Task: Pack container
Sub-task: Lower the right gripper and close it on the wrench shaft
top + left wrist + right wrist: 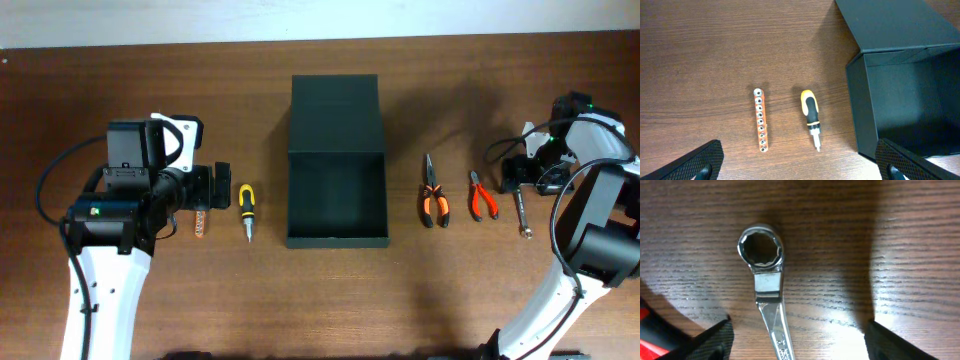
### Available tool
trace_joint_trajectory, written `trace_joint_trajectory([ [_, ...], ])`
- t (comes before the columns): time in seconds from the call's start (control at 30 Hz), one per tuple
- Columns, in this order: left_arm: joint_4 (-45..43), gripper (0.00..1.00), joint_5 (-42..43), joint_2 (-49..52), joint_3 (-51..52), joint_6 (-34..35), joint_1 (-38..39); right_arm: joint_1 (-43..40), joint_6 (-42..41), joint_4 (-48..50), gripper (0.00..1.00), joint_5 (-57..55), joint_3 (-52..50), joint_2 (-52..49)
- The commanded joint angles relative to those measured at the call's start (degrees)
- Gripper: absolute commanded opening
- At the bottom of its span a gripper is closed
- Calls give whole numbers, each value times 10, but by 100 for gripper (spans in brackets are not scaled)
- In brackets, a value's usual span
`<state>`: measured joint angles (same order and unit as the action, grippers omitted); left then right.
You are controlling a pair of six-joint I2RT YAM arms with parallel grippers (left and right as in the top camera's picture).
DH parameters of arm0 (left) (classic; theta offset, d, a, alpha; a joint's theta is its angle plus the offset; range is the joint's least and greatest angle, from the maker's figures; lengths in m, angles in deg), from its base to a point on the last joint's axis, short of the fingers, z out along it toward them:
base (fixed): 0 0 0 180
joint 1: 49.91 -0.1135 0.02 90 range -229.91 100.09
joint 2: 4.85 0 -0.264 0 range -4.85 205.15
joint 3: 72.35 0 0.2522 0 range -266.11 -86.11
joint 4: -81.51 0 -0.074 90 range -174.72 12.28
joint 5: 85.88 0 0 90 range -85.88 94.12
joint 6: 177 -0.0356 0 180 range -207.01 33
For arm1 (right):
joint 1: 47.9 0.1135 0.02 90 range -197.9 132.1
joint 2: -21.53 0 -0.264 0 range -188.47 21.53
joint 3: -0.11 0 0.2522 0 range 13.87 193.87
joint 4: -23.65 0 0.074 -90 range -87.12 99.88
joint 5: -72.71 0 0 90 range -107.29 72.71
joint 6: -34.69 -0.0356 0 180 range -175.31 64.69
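The container [336,195] is a dark green-black square box in the table's middle, open, with its flap lid [336,112] lying back; it also shows in the left wrist view [905,95]. My left gripper [205,188] is open and empty, above an orange bit holder [761,119] and near a yellow-black screwdriver [811,116]. My right gripper [522,176] is open, low over a silver ring wrench [769,300] whose shaft lies between the fingers, untouched.
Orange-handled pliers [432,196] and red-handled cutters [482,194] lie right of the box. The wrench's free end [523,215] shows below the right gripper. A red handle edge [647,330] sits left of the right fingers.
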<state>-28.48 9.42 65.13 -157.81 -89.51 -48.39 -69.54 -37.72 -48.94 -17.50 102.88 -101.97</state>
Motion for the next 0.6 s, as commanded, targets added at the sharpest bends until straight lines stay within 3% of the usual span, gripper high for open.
trace_joint_trajectory([
  [0.0,0,99,-6,1,-12,5,-1,4,-1,3,80,15,-10,-7],
  [0.17,0,99,-6,1,-12,5,-1,4,-1,2,65,18,-10,-7],
  [0.57,0,99,-7,1,-12,5,-1,4,-1,1,42,30,-10,-7],
])
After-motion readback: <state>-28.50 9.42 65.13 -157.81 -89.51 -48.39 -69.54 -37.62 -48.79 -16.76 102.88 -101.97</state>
